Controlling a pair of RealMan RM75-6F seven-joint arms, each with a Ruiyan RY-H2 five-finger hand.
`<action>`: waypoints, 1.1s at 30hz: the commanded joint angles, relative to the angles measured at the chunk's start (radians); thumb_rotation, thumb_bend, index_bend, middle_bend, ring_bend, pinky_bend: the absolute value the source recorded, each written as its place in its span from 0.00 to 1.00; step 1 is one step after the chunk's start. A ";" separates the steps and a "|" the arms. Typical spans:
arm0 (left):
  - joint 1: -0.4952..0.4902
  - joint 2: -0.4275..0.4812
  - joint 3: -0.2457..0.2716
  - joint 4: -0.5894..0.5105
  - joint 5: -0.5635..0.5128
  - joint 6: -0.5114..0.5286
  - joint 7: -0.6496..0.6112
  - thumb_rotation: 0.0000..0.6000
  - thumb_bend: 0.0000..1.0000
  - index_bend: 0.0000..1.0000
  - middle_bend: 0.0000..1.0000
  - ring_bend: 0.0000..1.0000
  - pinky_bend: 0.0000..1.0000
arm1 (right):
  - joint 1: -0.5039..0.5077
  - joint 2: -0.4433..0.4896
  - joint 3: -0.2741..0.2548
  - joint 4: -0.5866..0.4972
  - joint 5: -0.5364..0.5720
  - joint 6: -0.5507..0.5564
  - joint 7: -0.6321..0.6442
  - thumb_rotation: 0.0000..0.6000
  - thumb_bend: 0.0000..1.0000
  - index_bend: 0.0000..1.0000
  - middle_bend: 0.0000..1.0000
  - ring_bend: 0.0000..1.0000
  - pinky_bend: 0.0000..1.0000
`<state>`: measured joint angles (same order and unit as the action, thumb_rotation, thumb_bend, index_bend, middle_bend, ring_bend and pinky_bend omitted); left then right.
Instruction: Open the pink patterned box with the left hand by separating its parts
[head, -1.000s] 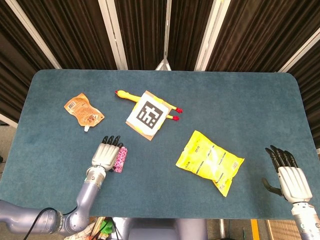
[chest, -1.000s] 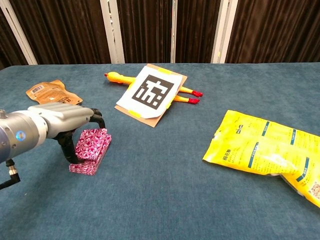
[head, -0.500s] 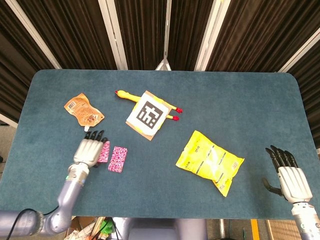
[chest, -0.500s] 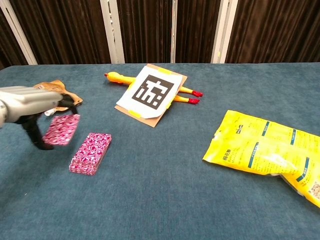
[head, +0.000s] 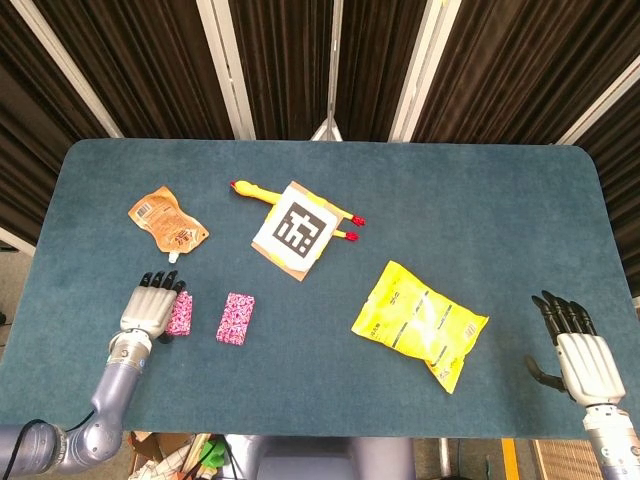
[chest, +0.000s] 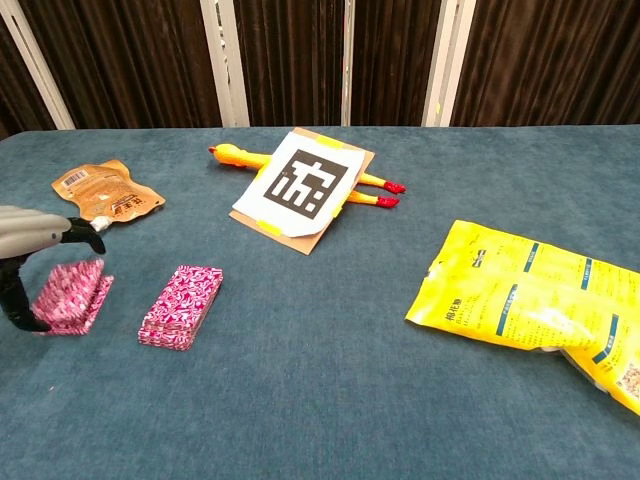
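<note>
The pink patterned box is in two parts. Its base lies flat on the blue table. My left hand holds the other part, the lid, to the left of the base. The lid is tilted, with its lower edge at or close to the table. A clear gap separates the two parts. My right hand rests at the near right corner with its fingers spread and nothing in it; the chest view does not show it.
An orange pouch lies behind the left hand. A rubber chicken is partly under a marker card at centre back. A yellow snack bag lies at the right.
My left hand lifted the lid off the box and carried it left, then lowered it toward the table. The base stayed where it was. The right hand has not moved.
</note>
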<state>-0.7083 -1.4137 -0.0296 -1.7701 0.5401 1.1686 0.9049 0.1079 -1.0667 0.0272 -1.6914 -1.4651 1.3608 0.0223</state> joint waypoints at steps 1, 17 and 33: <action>-0.009 0.010 0.005 -0.004 -0.031 -0.005 0.018 1.00 0.20 0.03 0.00 0.00 0.00 | 0.000 0.000 0.000 0.000 0.000 0.000 0.000 1.00 0.36 0.00 0.00 0.00 0.02; -0.077 -0.037 -0.050 -0.052 -0.057 0.012 0.032 1.00 0.20 0.05 0.00 0.00 0.00 | 0.000 0.000 0.000 -0.002 0.000 0.000 -0.001 1.00 0.36 0.00 0.00 0.00 0.02; -0.180 -0.196 -0.084 -0.005 -0.138 0.046 0.134 1.00 0.26 0.08 0.00 0.00 0.00 | 0.001 0.005 -0.001 -0.004 -0.002 -0.004 0.014 1.00 0.36 0.00 0.00 0.00 0.02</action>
<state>-0.8821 -1.6018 -0.1080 -1.7819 0.4098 1.2149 1.0353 0.1091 -1.0621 0.0261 -1.6956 -1.4668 1.3566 0.0358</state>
